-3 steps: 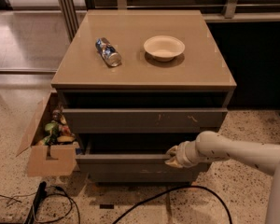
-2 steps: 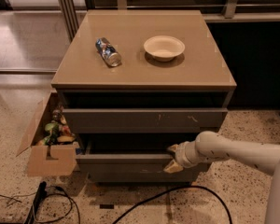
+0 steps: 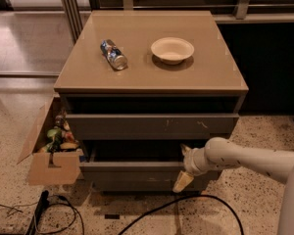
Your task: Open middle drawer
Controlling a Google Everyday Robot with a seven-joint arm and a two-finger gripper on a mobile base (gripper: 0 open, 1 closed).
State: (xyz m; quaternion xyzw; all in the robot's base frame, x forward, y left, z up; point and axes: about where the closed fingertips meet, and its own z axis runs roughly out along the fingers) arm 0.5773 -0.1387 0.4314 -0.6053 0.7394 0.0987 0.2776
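Observation:
The middle drawer point(image 3: 132, 169) is the plain grey-brown front second from the top of the cabinet point(image 3: 152, 82). It stands pulled out a little, with a dark gap behind its top edge. My gripper point(image 3: 183, 166) comes in from the right on a white arm point(image 3: 250, 159). It is at the right part of the drawer's front, with one finger point(image 3: 184, 151) behind the top edge and the other finger point(image 3: 182, 182) hanging in front. It is wide open at the front. The scratched top drawer front point(image 3: 152, 126) is above, and the lowest front point(image 3: 137, 184) is mostly hidden below.
A crushed can point(image 3: 113, 54) and a cream bowl point(image 3: 172, 49) lie on the cabinet top. An open cardboard box point(image 3: 50, 168) with snacks stands against the cabinet's left side. Black cables point(image 3: 63, 210) run over the speckled floor in front.
The gripper has opened wider but hardly moved, and the middle drawer front has stayed where it was.

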